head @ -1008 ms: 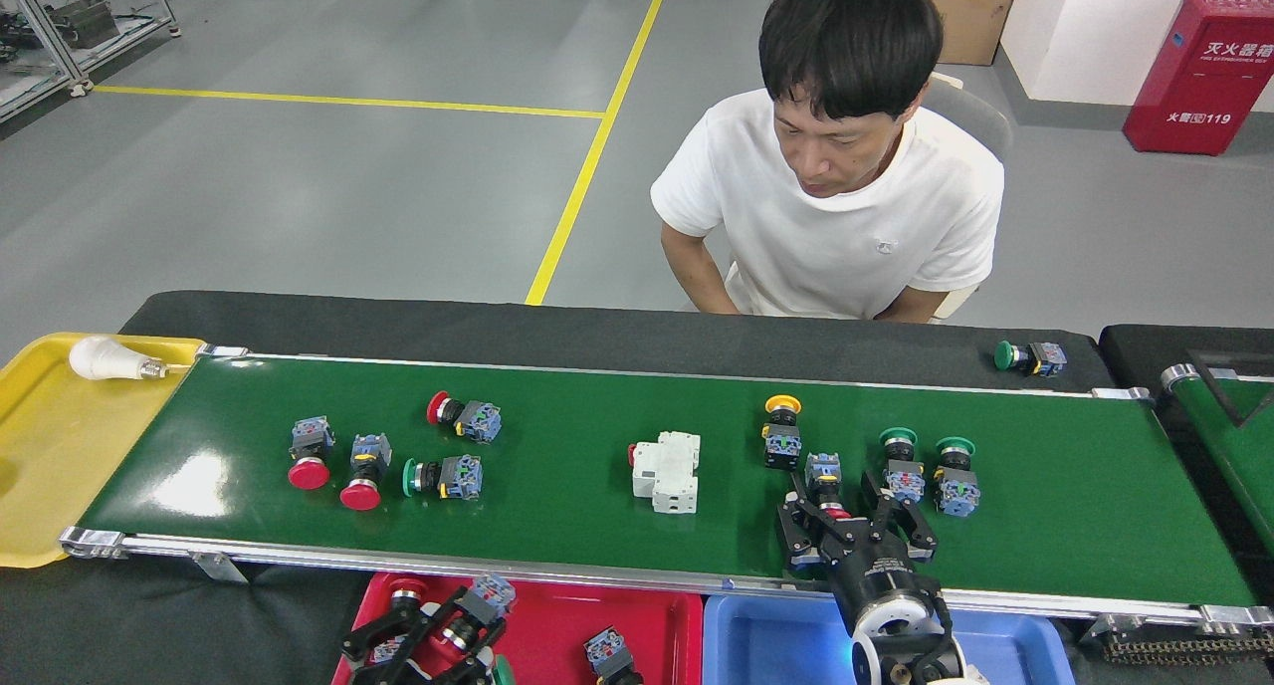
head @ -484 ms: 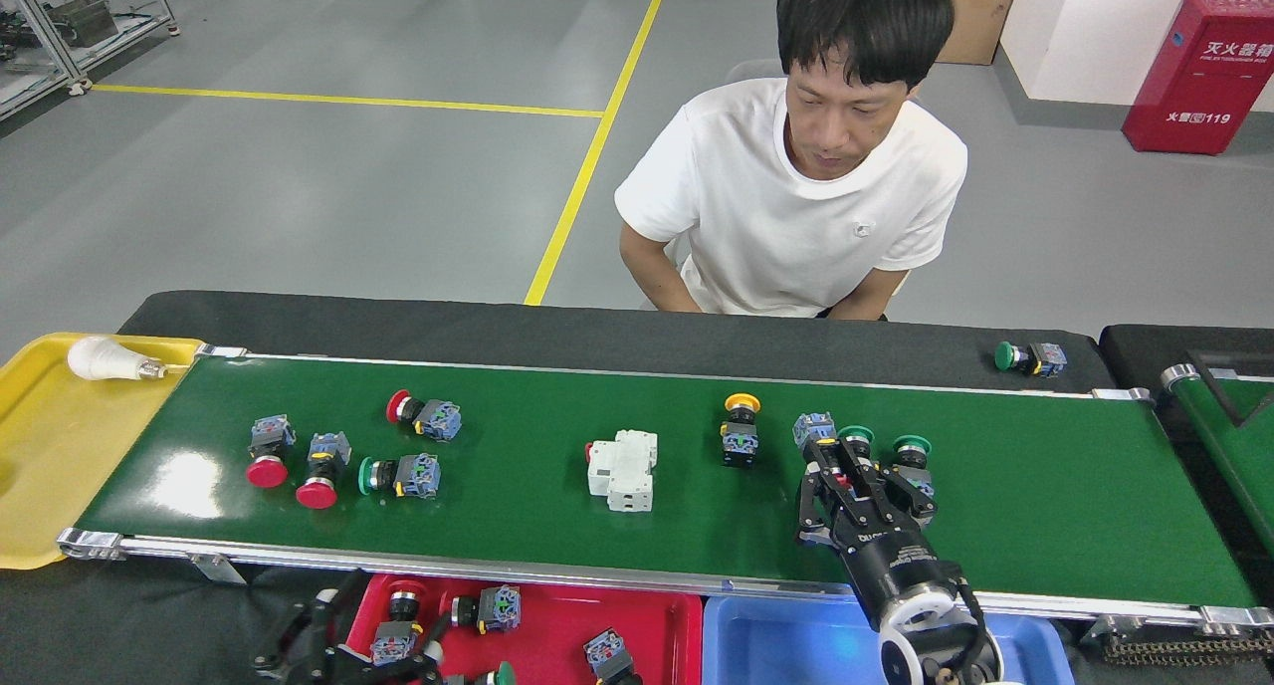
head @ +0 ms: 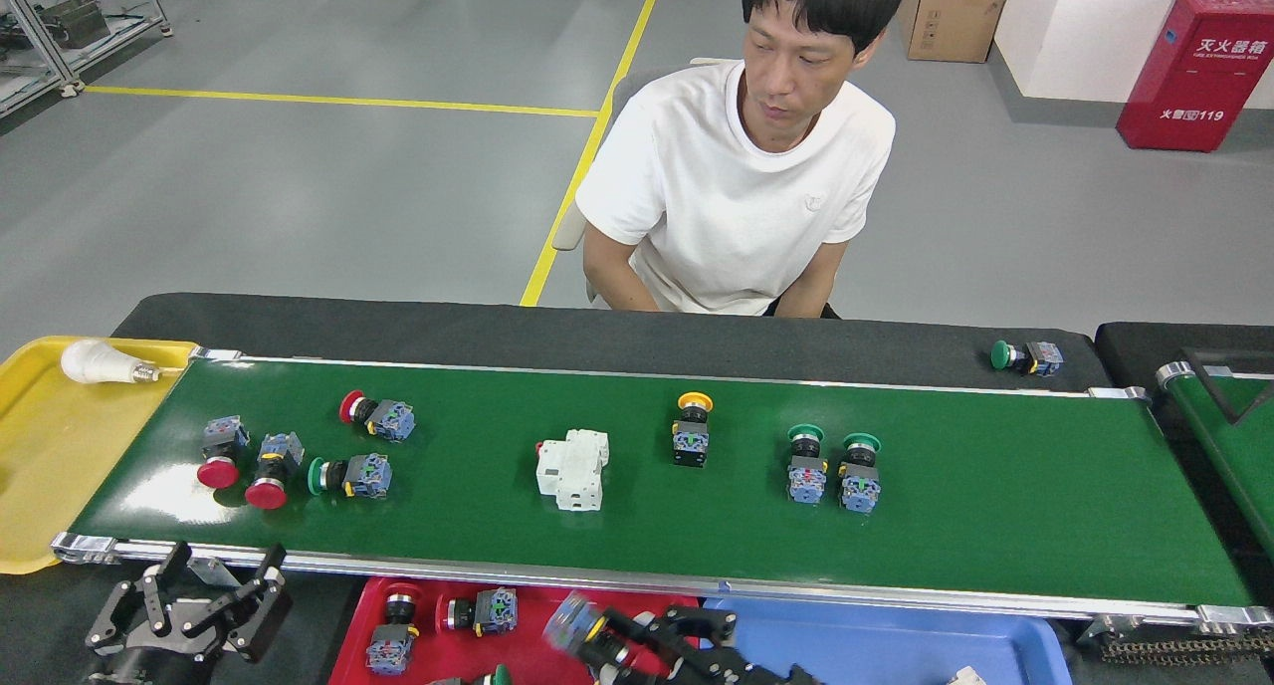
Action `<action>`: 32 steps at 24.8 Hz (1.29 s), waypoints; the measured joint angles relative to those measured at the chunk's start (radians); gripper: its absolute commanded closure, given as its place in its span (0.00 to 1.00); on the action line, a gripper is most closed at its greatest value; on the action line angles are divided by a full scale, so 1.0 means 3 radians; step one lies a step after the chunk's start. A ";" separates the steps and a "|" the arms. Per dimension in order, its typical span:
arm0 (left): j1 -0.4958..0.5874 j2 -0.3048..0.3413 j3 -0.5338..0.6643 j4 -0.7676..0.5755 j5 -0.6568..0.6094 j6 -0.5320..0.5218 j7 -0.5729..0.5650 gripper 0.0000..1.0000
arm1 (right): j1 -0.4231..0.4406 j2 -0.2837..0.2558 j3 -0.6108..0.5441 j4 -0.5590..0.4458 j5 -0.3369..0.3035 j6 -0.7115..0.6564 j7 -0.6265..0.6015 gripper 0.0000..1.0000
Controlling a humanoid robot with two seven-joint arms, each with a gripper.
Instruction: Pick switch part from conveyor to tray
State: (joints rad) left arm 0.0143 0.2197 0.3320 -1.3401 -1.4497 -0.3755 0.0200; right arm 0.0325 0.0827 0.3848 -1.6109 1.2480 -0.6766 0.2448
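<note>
At six o'clock over the red tray (head: 557, 633), the right end effector (head: 637, 637) is apparently clamped on a switch part (head: 575, 633); release it low, clear of those already lying there, while the left end effector (head: 189, 605) waits spread and empty beside the conveyor (head: 995, 506).

A grey floor (head: 299, 197) with yellow lines (head: 577, 167) stretches back to a white wall (head: 1055, 28), a red cabinet (head: 1194, 68) and a cardboard box (head: 951, 13).

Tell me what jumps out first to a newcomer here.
The long green conveyor strewn with push-button switch parts, a white breaker at its middle. A person in a white shirt sits behind it. At the bottom edge, the right gripper holds a switch part over the red tray.
</note>
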 measured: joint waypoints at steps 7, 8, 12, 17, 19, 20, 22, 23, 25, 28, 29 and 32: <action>-0.0542 0.0087 -0.0118 0.0674 -0.0113 0.0055 0.0013 0.00 | -0.0211 0.0047 -0.0223 0.0034 -0.0032 0.0120 0.0055 0.01; -0.0633 0.0130 -0.0155 0.0819 -0.0126 0.0066 0.0019 0.00 | -0.0236 0.0050 -0.0377 0.0017 -0.0033 0.0205 0.0056 0.01; -0.1165 0.0272 -0.0356 0.1613 -0.0142 0.0182 0.0105 0.00 | -0.0341 0.0050 -0.0979 -0.0013 -0.0036 0.0708 0.0042 0.01; -0.1695 0.0464 -0.0723 0.2396 -0.0142 0.0361 0.0269 0.26 | -0.0329 -0.0032 -0.1442 -0.0017 -0.0036 0.1473 -0.0274 0.01; -0.1719 0.0493 -0.0755 0.2473 -0.0142 0.0379 0.0342 0.60 | -0.0201 -0.0107 -0.1491 -0.0031 -0.0035 0.1703 -0.0501 0.01; -0.1719 0.0498 -0.0766 0.2484 -0.0142 0.0386 0.0382 0.79 | -0.0081 -0.0131 -0.1495 -0.0049 -0.0031 0.1798 -0.0620 0.01; -0.1719 0.0508 -0.0828 0.2498 -0.0142 0.0312 0.0433 0.96 | 0.0173 -0.0150 -0.1496 -0.0135 -0.0024 0.1897 -0.0780 0.01; -0.1719 0.0508 -0.0848 0.2498 -0.0140 0.0272 0.0444 0.96 | 0.0269 -0.0150 -0.1496 -0.0186 -0.0023 0.1912 -0.0826 0.01; -0.1717 0.0508 -0.0849 0.2493 -0.0112 0.0234 0.0464 0.96 | 0.0392 -0.0150 -0.1496 -0.0258 -0.0022 0.1950 -0.0863 0.01; -0.1587 0.0497 -0.0847 0.2252 0.0026 0.0183 0.0486 0.95 | 0.0397 -0.0149 -0.1495 -0.0275 -0.0006 0.1972 -0.0878 0.01; -0.1463 0.0497 -0.0847 0.2045 0.0056 0.0168 0.0489 0.95 | 0.0374 -0.0149 -0.1483 -0.0270 0.0016 0.1980 -0.0882 0.01; -0.0960 0.0468 -0.0852 0.1268 0.0085 0.0144 0.0500 0.95 | 0.0156 -0.0141 -0.1261 -0.0152 0.0190 0.1996 -0.0871 0.01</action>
State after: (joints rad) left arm -0.2736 0.3601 0.0765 -0.9596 -1.4242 -0.3324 0.1699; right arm 0.0793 0.0404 0.0067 -1.6565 1.3051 -0.0779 -0.0167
